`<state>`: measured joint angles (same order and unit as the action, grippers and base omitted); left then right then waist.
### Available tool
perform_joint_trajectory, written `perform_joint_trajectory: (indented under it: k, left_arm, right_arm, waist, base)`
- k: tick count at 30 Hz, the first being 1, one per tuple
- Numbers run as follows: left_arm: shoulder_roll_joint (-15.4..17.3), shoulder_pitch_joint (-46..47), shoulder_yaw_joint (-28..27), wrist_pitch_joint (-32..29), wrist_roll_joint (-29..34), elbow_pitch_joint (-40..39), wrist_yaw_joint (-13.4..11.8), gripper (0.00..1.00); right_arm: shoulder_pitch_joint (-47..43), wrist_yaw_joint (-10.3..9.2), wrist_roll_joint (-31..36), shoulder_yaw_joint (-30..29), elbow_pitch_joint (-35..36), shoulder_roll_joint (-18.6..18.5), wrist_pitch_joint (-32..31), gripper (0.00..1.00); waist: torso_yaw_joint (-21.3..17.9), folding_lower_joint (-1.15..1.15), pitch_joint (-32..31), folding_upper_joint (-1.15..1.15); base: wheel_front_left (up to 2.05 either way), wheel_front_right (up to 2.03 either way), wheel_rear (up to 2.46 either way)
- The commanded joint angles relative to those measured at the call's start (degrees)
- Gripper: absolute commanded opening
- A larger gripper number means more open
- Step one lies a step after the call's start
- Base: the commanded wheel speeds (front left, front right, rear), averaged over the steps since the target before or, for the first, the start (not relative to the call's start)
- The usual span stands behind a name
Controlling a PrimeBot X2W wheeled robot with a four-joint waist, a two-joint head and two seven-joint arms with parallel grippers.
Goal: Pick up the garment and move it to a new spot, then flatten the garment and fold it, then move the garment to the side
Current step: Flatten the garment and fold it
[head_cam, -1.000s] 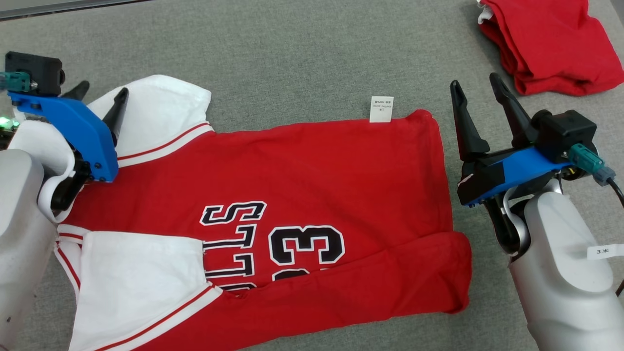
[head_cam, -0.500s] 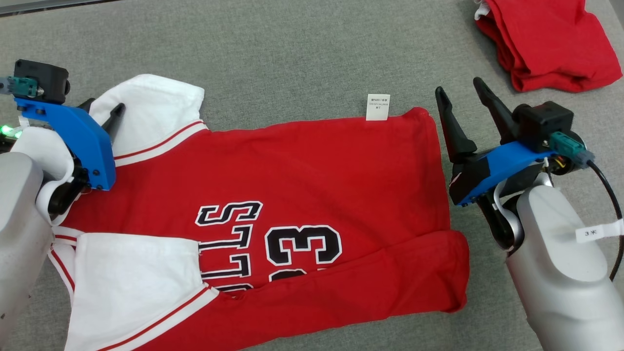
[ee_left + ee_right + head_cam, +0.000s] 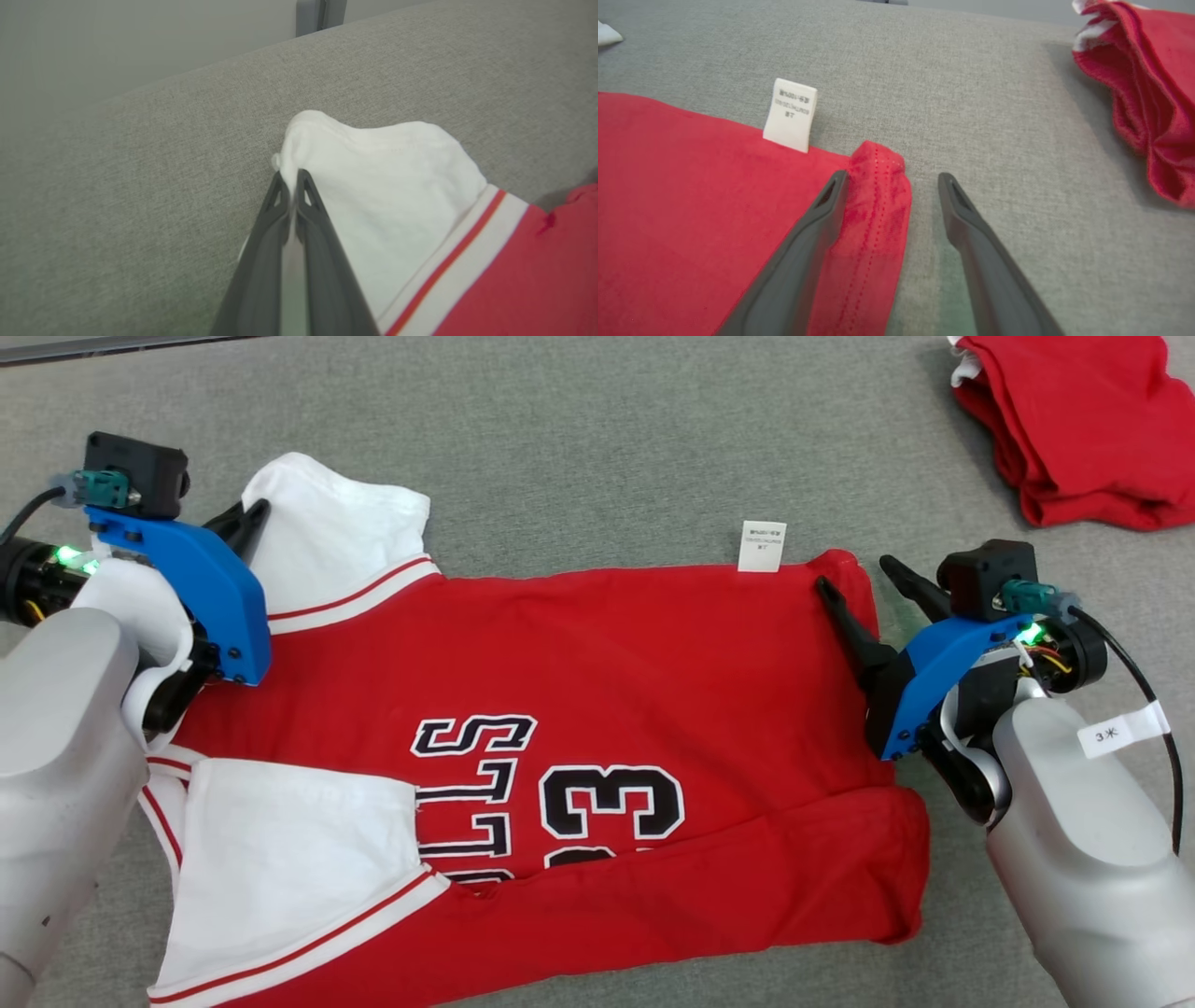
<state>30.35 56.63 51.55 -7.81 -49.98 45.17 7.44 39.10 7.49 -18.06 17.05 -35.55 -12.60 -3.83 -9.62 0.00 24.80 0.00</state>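
Moved: the left gripper point(image 3: 292, 183), whose jaws stood apart a second ago, is now pinched shut on the far edge of the upper white sleeve point(image 3: 345, 523). The right gripper point(image 3: 892, 177) has come down from beside the cloth onto the hem.
Garment: the red garment point(image 3: 597, 691) lies spread on the grey table point(image 3: 579, 429), numbers up, collar end toward the robot's left. Its near long edge is already folded over the body.
Left hold: a thin fold of white cloth is caught between the closed fingertips, low on the table.
Right hold: nothing is held yet. The jaws are wide and straddle the far hem corner point(image 3: 878, 161), one finger point(image 3: 808, 233) lying on the red cloth and the other on bare table.
Care label: the white care label point(image 3: 762, 545) sticks out from the far edge, just beside that corner.
Meaning: one end of the far edge is secured. The other end looks lined up but still needs the right jaws to close, so the far-side fold is probably not ready to lift.
View: the head camera has shifted a little, so the whole scene sits further right than before.
Aside: a second red garment point(image 3: 1074, 420) lies bunched at the far right, well apart.
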Motion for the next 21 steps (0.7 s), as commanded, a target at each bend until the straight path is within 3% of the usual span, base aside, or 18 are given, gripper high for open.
perform_joint_trajectory:
  k: [1, 5, 7, 21]
  left_arm:
    - [-0.2, 1.1, 0.6, 0.7, -0.3, -0.1, 0.0, 0.00]
    - [-0.7, 1.9, 2.1, 2.1, -1.0, 0.0, 0.0, 0.00]
    - [-0.9, 2.5, 2.9, 3.0, -1.6, 0.2, 0.0, 0.00]
    - [-1.1, 0.9, 5.5, 10.8, -4.3, -0.7, 0.0, 0.00]
  right_arm:
    - [1.3, 0.01, -0.6, 0.4, -0.6, -0.3, -0.3, 1.00]
    - [2.6, 0.01, -0.8, 1.4, -3.3, -0.7, -1.1, 1.00]
    - [3.4, 0.01, -1.4, 2.5, -5.1, -0.7, -1.3, 0.00]
    - [4.7, 0.00, -0.6, -0.4, -10.7, -1.7, 9.7, 0.00]
  waist:
    - [0.5, 0.00, 0.2, 0.00]
    - [1.5, 0.00, 0.5, 0.00]
    - [2.0, 0.00, 0.5, 0.00]
    - [4.6, 0.00, -3.2, 0.00]
  base:
    - [0.00, 0.00, 0.00]
    - [0.00, 0.00, 0.00]
    - [0.00, 0.00, 0.00]
    - [0.00, 0.00, 0.00]
